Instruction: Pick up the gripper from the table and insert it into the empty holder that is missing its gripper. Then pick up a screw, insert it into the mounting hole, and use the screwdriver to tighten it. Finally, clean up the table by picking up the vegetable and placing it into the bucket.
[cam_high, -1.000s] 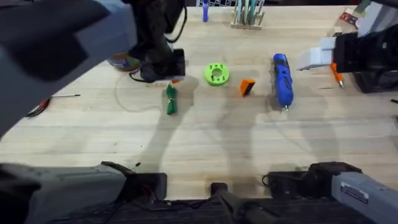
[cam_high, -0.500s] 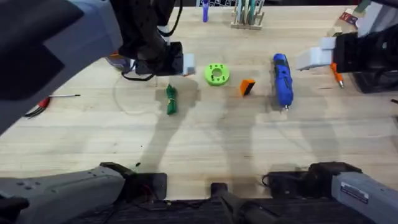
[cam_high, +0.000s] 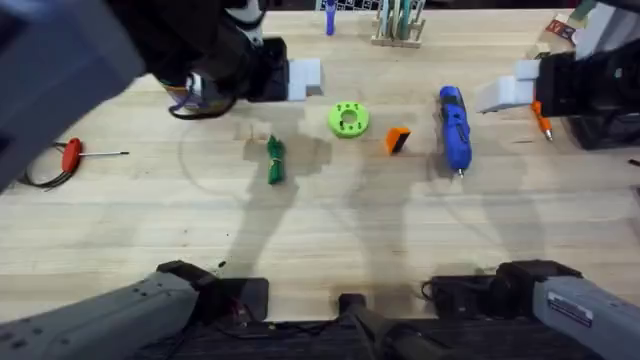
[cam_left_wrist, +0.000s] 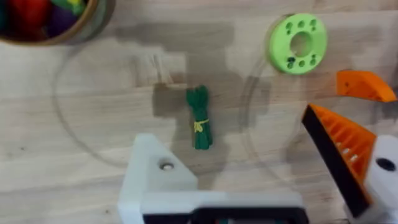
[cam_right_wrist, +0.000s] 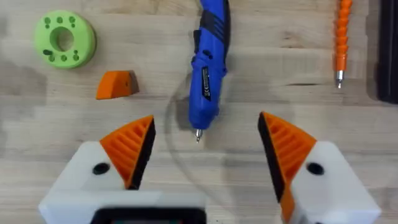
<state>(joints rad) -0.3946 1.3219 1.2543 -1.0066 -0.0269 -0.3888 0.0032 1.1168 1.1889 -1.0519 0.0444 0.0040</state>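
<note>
**Progress check: no task step visibly complete**

Table (cam_high: 330, 240): all loose task items lay on the bare wood; none had been lifted or placed.

Left arm: large and dark across the upper left of the overhead view. Left gripper (cam_left_wrist: 249, 168) hung above the table with its jaws spread wide and nothing between them; the vegetable sat between and beyond the fingers in the wrist view.

Right arm: at the right edge of the overhead view. Right gripper (cam_right_wrist: 205, 149) was also wide open and empty, with the screwdriver tip just ahead of the gap between the pads.

Bucket (cam_left_wrist: 43, 22): seen at the upper left corner of the left wrist view, coloured toy pieces inside, well apart from the vegetable.

Screwdriver (cam_high: 454, 128): blue, lying flat right of centre in the overhead view, tip toward the lower edge. Untouched.

Green disc (cam_high: 348, 119): upper centre, flat on the table, between the vegetable and the orange piece.

Vegetable (cam_high: 275, 160): dark green, left of centre, lying on the wood, not in the bucket. Clean-up step not done.

Small orange gripper piece (cam_high: 398, 140): on the table between the green disc and the screwdriver. Not yet inserted; I could not identify the holder in these views.

Screw: none identifiable.

Judgement: insertion, screw placement, tightening and clean-up all remained. With the left gripper moving away from the vegetable, clean-up did not look like the step in hand.
</note>
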